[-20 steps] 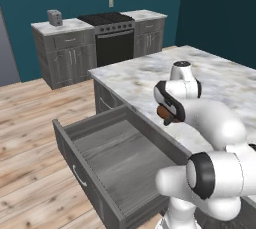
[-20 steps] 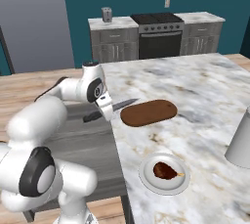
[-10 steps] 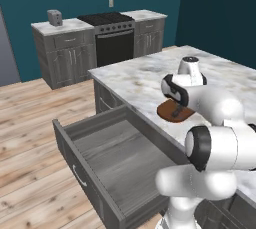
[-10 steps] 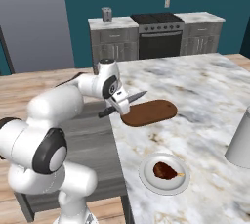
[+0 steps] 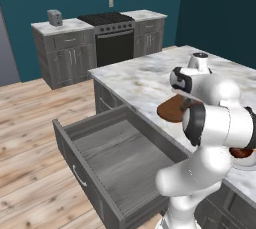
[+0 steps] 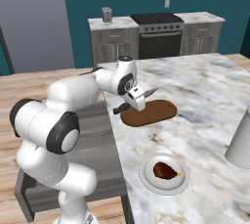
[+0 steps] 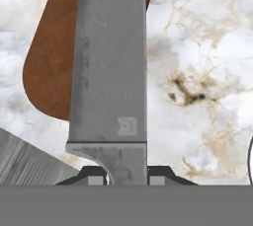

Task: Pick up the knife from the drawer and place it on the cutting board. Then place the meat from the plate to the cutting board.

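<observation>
While the meat (image 6: 166, 170) waits on the white plate (image 6: 147, 176) at the near edge of the marble island counter (image 6: 210, 100), the first half of the task looks close to done. Beside the counter, the wide grey drawer (image 5: 116, 165) stands pulled open, and no knife shows on its visible floor. Just beyond the plate, the gripper (image 6: 135, 100) is clamped on the knife (image 6: 136, 99), its jaws closed around the part where handle meets blade. The robot holds the knife above the near end of the reddish-brown cutting board (image 6: 157, 112), with the blade tip reaching out over the wood. From the hand view, the grey blade (image 7: 111, 67) runs forward over the board's rounded end and the marble next to it, apparently not yet resting on either. By this reading, the knife remains to be lowered and released on the board, and then the meat must be carried over. Farther back, a black stove (image 6: 157, 37) sits between grey cabinets against the teal wall.
</observation>
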